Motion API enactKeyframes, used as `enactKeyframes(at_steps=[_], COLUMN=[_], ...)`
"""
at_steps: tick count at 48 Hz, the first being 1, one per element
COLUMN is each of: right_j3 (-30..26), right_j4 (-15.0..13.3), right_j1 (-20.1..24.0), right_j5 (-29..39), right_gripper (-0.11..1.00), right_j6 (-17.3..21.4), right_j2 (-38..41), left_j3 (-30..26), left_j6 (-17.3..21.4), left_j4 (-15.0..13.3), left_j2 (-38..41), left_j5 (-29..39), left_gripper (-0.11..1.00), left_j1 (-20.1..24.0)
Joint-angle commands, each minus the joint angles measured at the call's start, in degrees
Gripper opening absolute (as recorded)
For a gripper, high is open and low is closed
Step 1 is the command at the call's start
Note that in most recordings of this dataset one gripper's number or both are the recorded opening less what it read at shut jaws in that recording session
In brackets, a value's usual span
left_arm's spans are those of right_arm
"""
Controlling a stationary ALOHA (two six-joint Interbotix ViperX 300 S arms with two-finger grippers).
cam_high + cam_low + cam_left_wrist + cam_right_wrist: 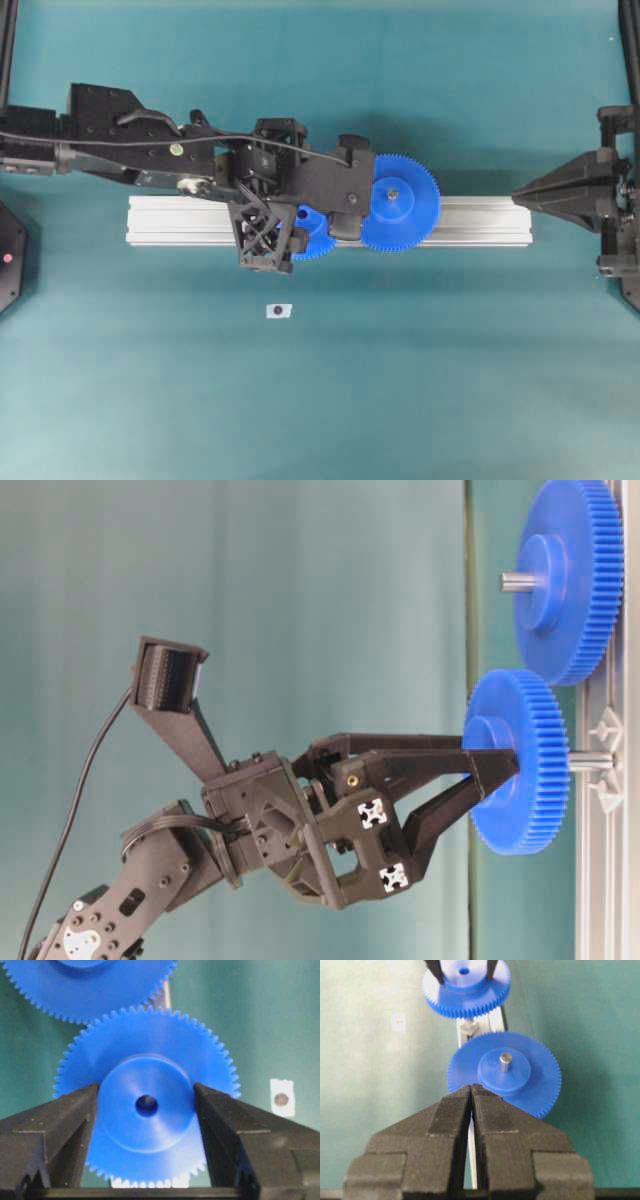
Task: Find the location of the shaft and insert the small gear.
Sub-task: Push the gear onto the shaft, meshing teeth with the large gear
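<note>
All around me lies a flat teal table surface (450,380), evenly lit with only soft shadows. A small white sticker (279,311) with a dark dot lies on it. Black frame posts (8,50) stand at the far corners.

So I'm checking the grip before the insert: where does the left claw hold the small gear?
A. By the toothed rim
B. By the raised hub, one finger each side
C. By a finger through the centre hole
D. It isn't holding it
B: in the left wrist view the left claw has its fingers pressed on either side of the small gear's raised hub, clear of the teeth.
</note>
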Motion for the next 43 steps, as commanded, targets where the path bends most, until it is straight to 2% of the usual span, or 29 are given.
enactKeyframes(at_steps=[1,31,43], right_j3=[-0.5,-0.5,-0.5], right_j4=[-0.1,-0.1,-0.1], right_j1=[-0.4,-0.4,-0.4], right_j5=[-0.3,-0.3,-0.3], right_gripper=[0.10,0.10,0.10], right_j6=[0.5,0.5,0.6], right_j2=[0.2,-0.1,-0.1], left_j3=[-0.8,0.7,0.4], left_j6=[-0.2,-0.6,-0.9], left_j4=[0.1,0.2,0.1], left_j2=[-0.2,-3.9,-2.7], left_j5=[-0.8,3.3,3.1], left_gripper=[0.65,0.65,0.65], left_j1=[0.1,0.2,0.1])
